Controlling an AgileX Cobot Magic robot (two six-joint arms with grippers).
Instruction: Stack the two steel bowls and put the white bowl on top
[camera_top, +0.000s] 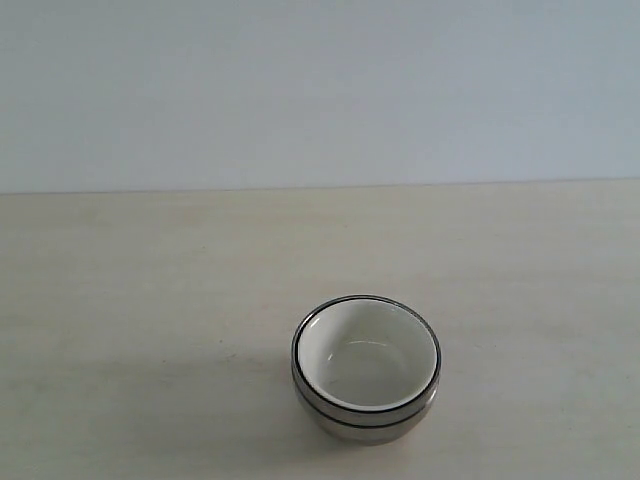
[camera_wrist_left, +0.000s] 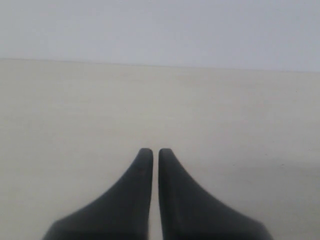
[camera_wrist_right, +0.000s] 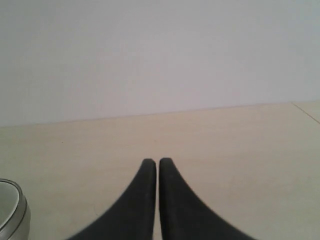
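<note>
Steel shows as thin shiny bands in the exterior view, where two round mirror-like steel bowls (camera_top: 363, 424) sit nested one in the other on a pale cream surface (camera_top: 120, 300). A small round glossy white bowl (camera_top: 366, 362) sits upright inside the upper one, and a plain grey-blue wall (camera_top: 320, 90) stands behind. The stack stands toward the near edge, a little right of the middle. In the left wrist view, the left hand (camera_wrist_left: 151, 152) has its two dark fingers drawn together to a thin slit, gripping nothing, with bare surface beyond the tips. In the right wrist view, the right hand (camera_wrist_right: 158, 162) is just as narrow and holds nothing. A curved piece of the steel bowls' rim (camera_wrist_right: 20, 216) shows off to one side, well apart from the fingers.
</note>
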